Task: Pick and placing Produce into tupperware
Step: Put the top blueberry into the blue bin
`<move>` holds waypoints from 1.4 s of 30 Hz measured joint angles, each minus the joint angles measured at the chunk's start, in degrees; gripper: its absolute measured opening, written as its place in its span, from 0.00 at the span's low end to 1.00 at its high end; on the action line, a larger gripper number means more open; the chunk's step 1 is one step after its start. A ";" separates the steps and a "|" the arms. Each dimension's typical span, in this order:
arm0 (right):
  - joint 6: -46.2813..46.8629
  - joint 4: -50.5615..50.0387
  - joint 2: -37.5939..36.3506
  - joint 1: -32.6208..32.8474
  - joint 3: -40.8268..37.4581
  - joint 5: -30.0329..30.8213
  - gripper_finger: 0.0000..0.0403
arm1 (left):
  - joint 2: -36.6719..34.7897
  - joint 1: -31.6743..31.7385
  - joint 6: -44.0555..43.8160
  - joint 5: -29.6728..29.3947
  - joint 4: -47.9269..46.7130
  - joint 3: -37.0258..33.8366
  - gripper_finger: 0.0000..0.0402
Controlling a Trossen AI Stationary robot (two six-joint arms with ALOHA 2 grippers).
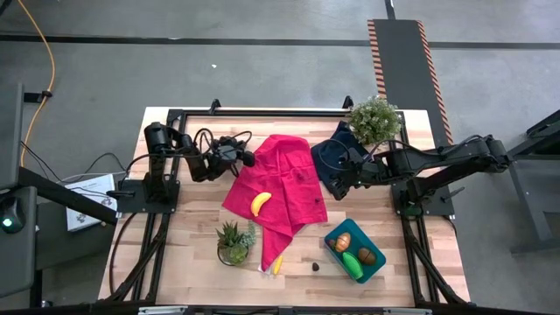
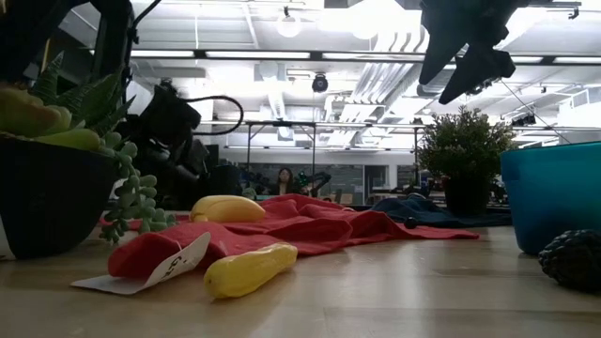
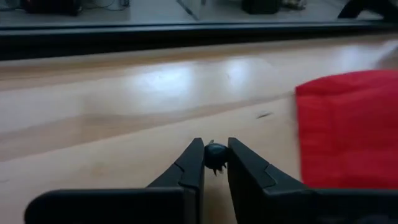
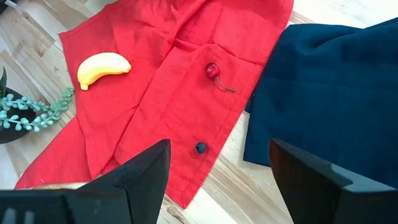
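My left gripper (image 1: pixel 248 159) (image 3: pixel 215 163) is by the far left edge of the red cloth (image 1: pixel 276 184), shut on a small dark berry (image 3: pixel 215 154). One yellow banana (image 1: pixel 260 203) (image 4: pixel 102 68) lies on the red cloth. Another banana (image 1: pixel 277 264) (image 2: pixel 249 269) lies on the table at the cloth's near end. The teal tupperware (image 1: pixel 331 238) (image 2: pixel 554 192) at the near right holds an orange, a green and a brown piece. My right gripper (image 1: pixel 339 179) (image 4: pixel 217 180) hangs open, high over the seam between the red cloth and the navy cloth (image 4: pixel 336 93). My left gripper pinches the small dark round berry (image 3: pixel 215 155) between its two fingertips, at their free ends. The fingers come from the table's left, slanting slightly down, over bare wood beside the red cloth. Whether the berry touches the table, I cannot tell.
A red cherry (image 4: pixel 213 70) and a dark berry (image 4: pixel 201 147) lie on the red cloth. A dark knobbly piece (image 1: pixel 315 263) (image 2: pixel 573 258) sits on the table by the tupperware. A succulent pot (image 1: pixel 234 243) stands near left, a leafy plant (image 1: pixel 374 120) far right.
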 joint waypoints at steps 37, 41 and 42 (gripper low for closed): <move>3.81 17.94 0.00 0.00 0.00 -4.20 0.65 | -55.49 -0.11 16.45 32.75 -34.92 3.12 0.09; 7.30 22.72 0.00 0.02 0.00 -5.43 0.65 | -59.11 -0.11 17.92 37.12 -44.37 7.81 0.09; 8.22 23.70 0.00 0.00 0.00 -5.74 0.65 | -59.56 -0.11 18.74 38.20 -46.80 9.44 0.09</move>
